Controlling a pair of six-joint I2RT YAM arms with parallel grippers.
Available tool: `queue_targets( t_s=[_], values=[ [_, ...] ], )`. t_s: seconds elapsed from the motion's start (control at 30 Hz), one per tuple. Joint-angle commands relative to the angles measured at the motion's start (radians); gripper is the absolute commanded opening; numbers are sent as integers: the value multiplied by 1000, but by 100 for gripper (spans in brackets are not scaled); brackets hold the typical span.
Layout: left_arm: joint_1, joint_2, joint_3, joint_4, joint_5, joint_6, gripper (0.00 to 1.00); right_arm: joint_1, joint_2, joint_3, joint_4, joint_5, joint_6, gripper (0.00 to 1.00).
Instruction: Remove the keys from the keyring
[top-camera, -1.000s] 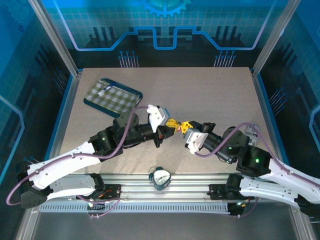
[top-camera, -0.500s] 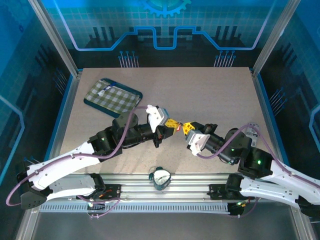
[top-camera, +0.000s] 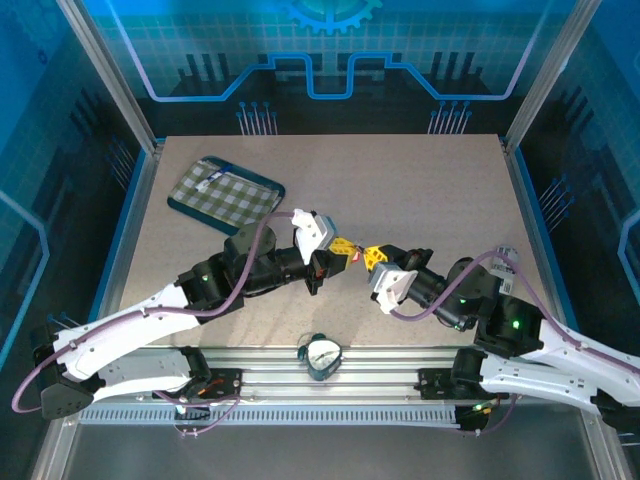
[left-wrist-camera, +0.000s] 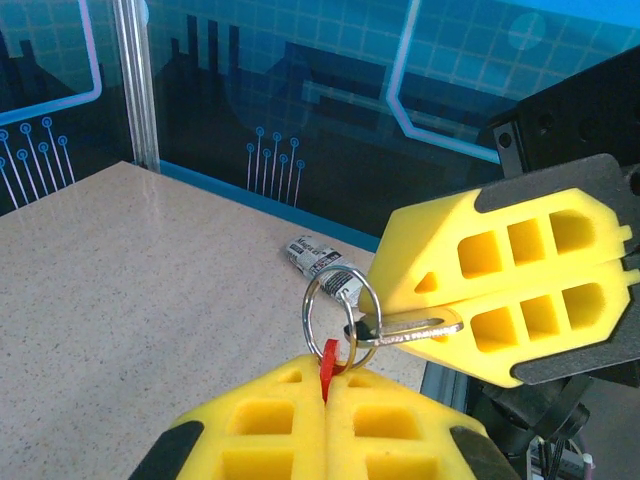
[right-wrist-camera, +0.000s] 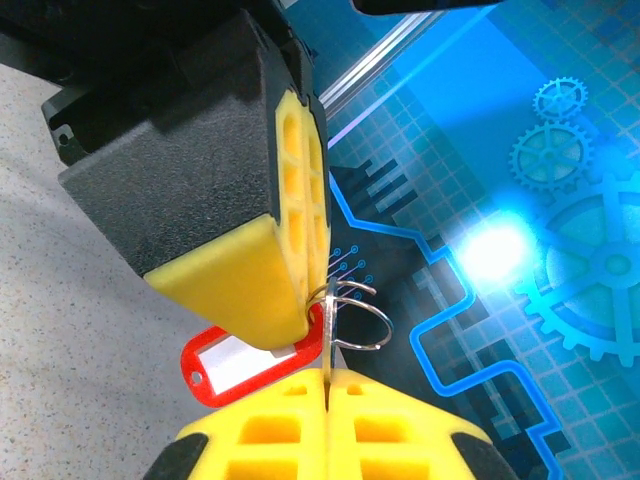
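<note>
- The left gripper (left-wrist-camera: 328, 392) is clenched on the red tag of the keyring (right-wrist-camera: 245, 362), which is held clear above the bench (left-wrist-camera: 120, 260).
- The ring (left-wrist-camera: 306, 303) stands between the two grippers, just beside both.
- The key (left-wrist-camera: 415, 327) lies rightward of the ring. Its long axis runs into the right gripper (right-wrist-camera: 328, 395), which is clenched on the shaft.
- The key is judged not yet off, and the right arm is nearer it.
- The tag's insert appears blank. Print on a slip (left-wrist-camera: 312, 255) behind is illegible.
</note>
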Motion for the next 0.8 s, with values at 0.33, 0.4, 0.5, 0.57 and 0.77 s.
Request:
queue_targets(
  t_s=[0.33,0.4,0.5,0.57,0.77],
  values=[
    [12,-7,10,73,-13,-21,0,55,28,-15,4,-15,-13,0],
    [12,-4,8,74,-11,-24,0,47,30,-7,20,-20,7,0],
    [12,-3,1,87,-4,-32,0,45,31,-2,30,-29,9,0],
    [12,-8,-4,95,-5,-31,0,43,30,-8,34,-27,20,0],
    [12,-12,-14,99,-7,-28,1,8,34,23,36,-52,113,0]
  ],
)
